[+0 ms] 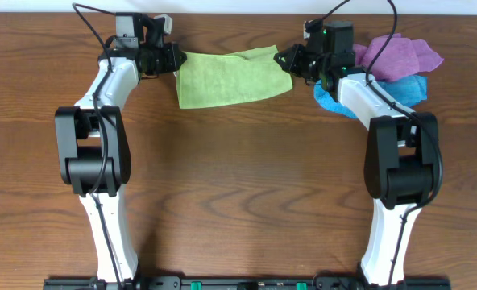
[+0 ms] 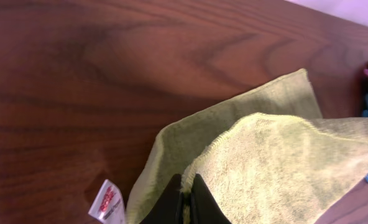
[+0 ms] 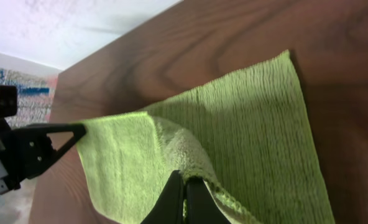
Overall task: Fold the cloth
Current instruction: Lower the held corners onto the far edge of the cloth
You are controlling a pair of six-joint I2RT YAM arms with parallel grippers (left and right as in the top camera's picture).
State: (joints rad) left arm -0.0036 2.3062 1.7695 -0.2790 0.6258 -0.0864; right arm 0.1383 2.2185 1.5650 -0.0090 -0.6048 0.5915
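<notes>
We find the cloth (image 1: 232, 78) at the table's (image 1: 238, 185) far side, between the left gripper (image 1: 176, 63) and right gripper (image 1: 280, 58); further right, a top rag (image 1: 400, 55) lies on a bottom rag (image 1: 408, 87).

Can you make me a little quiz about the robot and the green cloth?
1. True or false: the left gripper and the right gripper are both shut on the green cloth.
2. What lies beside the right gripper? A. a purple cloth and a blue cloth. B. a red cup. C. a spoon.
3. Fill in: the white label sits near the ___ gripper.
Key: 1 true; 2 A; 3 left.
</notes>
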